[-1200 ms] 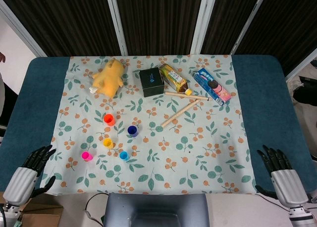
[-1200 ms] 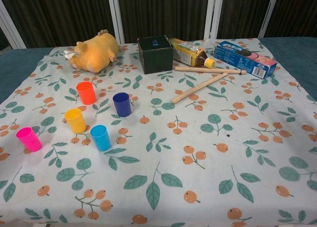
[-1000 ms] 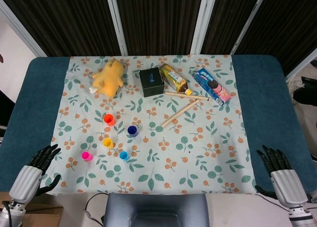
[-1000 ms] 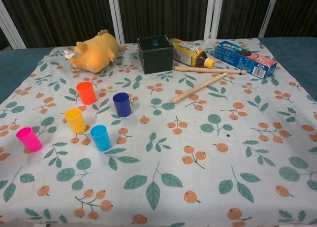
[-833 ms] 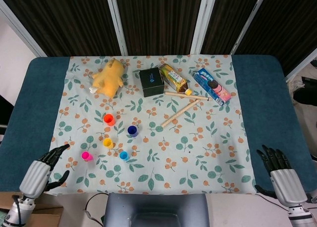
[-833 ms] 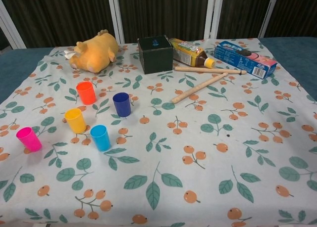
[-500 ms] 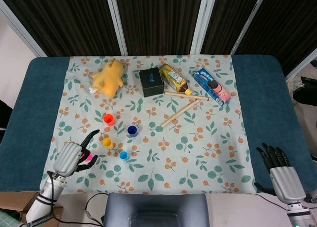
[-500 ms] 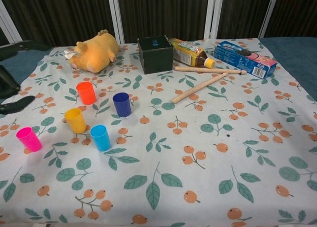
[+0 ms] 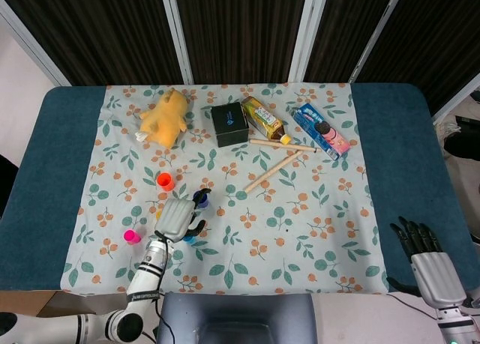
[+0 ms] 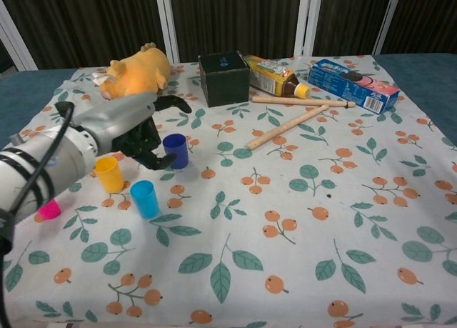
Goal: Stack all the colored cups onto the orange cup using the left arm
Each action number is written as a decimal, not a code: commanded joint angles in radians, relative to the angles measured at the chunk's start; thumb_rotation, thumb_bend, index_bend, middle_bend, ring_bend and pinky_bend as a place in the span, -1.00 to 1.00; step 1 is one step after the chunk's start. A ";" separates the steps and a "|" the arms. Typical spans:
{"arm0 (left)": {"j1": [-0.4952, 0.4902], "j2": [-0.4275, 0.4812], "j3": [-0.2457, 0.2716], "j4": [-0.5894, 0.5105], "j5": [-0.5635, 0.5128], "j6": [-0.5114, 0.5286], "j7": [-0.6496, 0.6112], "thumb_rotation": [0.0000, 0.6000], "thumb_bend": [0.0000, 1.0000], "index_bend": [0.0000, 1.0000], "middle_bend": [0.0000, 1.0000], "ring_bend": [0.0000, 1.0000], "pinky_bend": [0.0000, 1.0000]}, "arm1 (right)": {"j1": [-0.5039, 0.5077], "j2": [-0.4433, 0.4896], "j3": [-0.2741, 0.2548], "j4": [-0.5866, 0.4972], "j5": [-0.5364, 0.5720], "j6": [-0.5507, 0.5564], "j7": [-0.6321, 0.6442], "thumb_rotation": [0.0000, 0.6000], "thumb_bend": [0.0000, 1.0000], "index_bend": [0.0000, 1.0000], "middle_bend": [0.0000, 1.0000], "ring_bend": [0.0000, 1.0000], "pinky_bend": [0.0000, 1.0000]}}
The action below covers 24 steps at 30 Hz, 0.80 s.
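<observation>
- The left hand (image 10: 139,131) hung with fingers partly curled over the cup cluster, just beside the dark blue cup (image 10: 176,151).
- The yellow cup (image 10: 109,174) and light blue cup (image 10: 145,199) stood close under the forearm; the pink cup (image 9: 131,236) sat further left.
- The orange cup (image 9: 165,181) stood apart, with open cloth around it.
- Behind lay the plush toy (image 10: 136,72), dark box (image 10: 223,78), bottle (image 10: 271,76), snack box (image 10: 353,83) and two wooden sticks (image 10: 285,128), crowding the far edge.
- The patterned cloth (image 10: 300,228) lay bare across the near right.
- The right hand (image 9: 427,261) waited, fingers apart, at the near right corner.
</observation>
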 commanded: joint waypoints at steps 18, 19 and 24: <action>-0.111 -0.138 -0.035 0.284 -0.142 0.023 0.069 1.00 -0.28 -0.42 1.00 1.00 1.00 | -0.014 0.029 -0.010 0.007 -0.033 0.044 0.068 1.00 -0.79 -1.00 -1.00 -1.00 -1.00; -0.112 -0.139 -0.035 0.289 -0.145 0.020 0.065 1.00 -0.28 -0.40 1.00 1.00 1.00 | -0.014 0.029 -0.011 0.007 -0.034 0.045 0.067 1.00 -0.79 -1.00 -1.00 -1.00 -1.00; -0.117 -0.142 -0.035 0.307 -0.142 0.007 0.032 1.00 -0.30 -0.33 1.00 1.00 1.00 | -0.015 0.030 -0.011 0.006 -0.035 0.046 0.068 1.00 -0.79 -1.00 -1.00 -1.00 -1.00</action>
